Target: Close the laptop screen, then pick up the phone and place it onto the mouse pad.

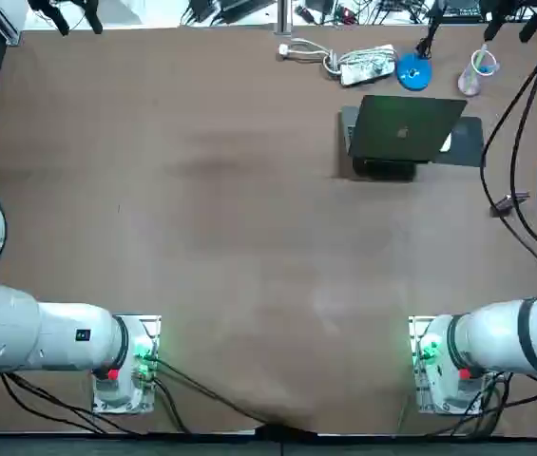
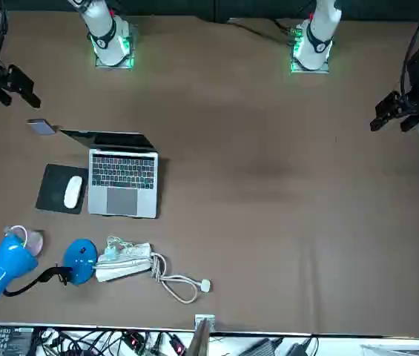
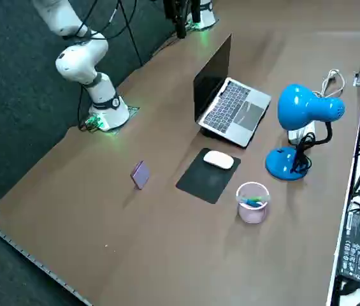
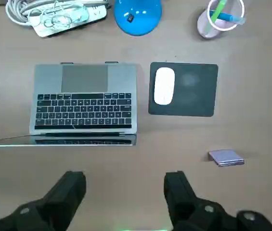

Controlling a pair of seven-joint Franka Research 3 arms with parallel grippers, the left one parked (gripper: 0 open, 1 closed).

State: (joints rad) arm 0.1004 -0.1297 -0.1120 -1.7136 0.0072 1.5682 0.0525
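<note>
At the far right of the table (image 1: 201, 237), off toward the side opposite the robot: laptop (image 4: 84, 103) open, keyboard facing away from the arms, lid standing about upright with its back to the robot. From the wrist view the lid reads as a thin edge, so the camera looks almost straight down its top.

- Right gripper (image 4: 123, 180) hangs high over bare table on the robot's side of that lid, touching nothing. Fingers spread apart with clear table between them, nothing held.
- Judgement: this spot suits the first step. The lid's top edge is the nearest part, and a push away from the robot should fold it onto the keyboard. Not yet started.
- Phone (image 4: 226, 157), small and lavender, sits on the table apart from the mouse pad (image 4: 193, 91), on the pad's robot-facing side, toward the table's right edge. Clear of the laptop, so the lid closing should not disturb it.
- Mouse (image 4: 164, 85) sits on the pad's laptop-side half. The other half is bare, the likely landing place for the phone.
- Beyond the laptop: power strip (image 4: 58, 14) with coiled cable, blue lamp (image 4: 137, 14), pink cup (image 4: 221, 17) holding pens. All well clear of the working path
</note>
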